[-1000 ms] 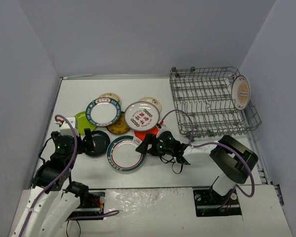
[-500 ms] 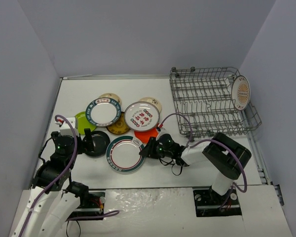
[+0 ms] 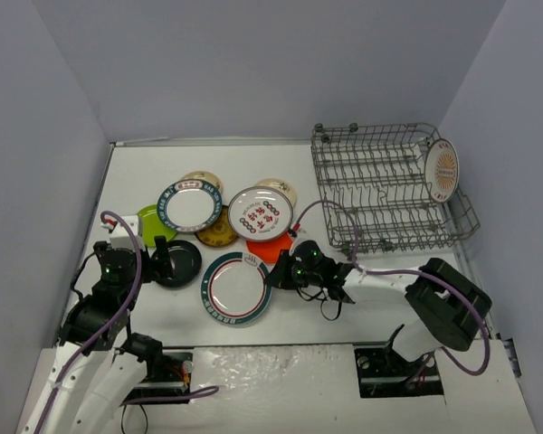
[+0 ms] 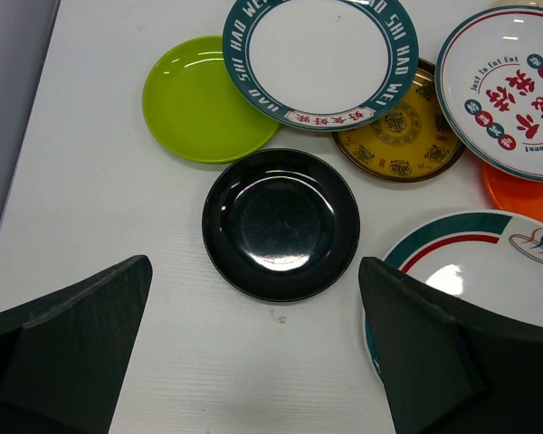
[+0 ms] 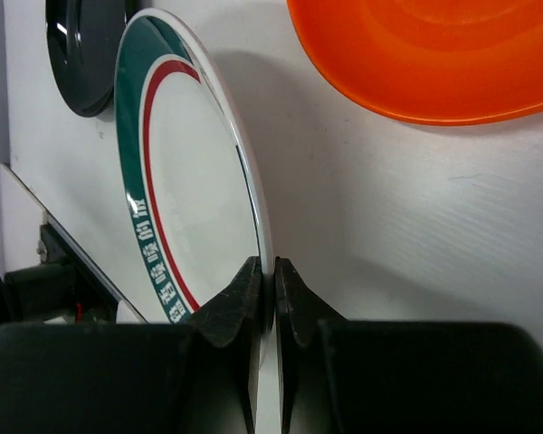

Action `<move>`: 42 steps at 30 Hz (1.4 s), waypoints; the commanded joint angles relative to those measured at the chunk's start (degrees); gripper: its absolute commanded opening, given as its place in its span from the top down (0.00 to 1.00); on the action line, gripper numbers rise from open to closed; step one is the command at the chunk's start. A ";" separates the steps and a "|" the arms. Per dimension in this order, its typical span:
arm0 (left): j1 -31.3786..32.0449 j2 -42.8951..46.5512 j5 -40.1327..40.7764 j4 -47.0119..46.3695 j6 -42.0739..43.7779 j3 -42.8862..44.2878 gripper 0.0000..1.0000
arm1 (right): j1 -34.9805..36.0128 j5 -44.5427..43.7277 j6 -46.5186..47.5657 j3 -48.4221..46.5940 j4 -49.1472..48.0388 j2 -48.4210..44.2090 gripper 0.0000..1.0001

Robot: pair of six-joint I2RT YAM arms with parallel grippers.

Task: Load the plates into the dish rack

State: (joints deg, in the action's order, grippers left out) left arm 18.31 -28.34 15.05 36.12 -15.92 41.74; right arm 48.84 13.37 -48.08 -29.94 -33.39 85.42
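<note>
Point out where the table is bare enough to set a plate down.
Bare: the far strip of table between the back wall and the plates; the patch in front of the black plate; the stretch before the dish rack, though the right arm crosses it. Crowded: the centre, where plates overlap.

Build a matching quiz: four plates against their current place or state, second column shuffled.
1 black plate
2 green-and-red-rimmed plate
3 sunburst plate
4 lime-green plate

A upright at the dish rack's right end
B rim pinched by right fingers
C flat on the table, uncovered
D edge under the teal-rimmed plate

Pairs: 1-C, 2-B, 3-A, 4-D
</note>
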 commanded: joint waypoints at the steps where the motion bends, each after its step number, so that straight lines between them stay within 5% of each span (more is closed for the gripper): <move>1: 0.06 -0.75 0.33 -2.98 -0.07 2.46 0.03 | 0.14 -5.79 11.88 -9.51 20.25 -12.24 1.00; 8: 0.06 -0.90 0.42 -3.02 -0.07 2.39 0.03 | -9.47 -11.88 25.96 -26.36 43.13 -24.43 1.00; 16: 0.06 -0.95 0.42 -2.73 -0.25 2.55 0.03 | -29.99 -21.78 47.05 -40.41 48.16 -24.18 1.00; 30: 0.06 0.65 1.82 -2.36 -0.07 2.66 0.03 | -51.32 -30.51 67.82 -51.83 33.77 -7.06 1.00; 42: -0.02 1.30 1.43 -2.56 0.29 2.49 0.03 | -54.77 -35.25 80.51 -54.32 17.66 3.88 1.00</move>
State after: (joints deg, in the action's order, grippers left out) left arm 18.31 -26.55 16.01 36.57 -15.88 41.74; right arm -5.18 -19.26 26.01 -79.96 -2.90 88.28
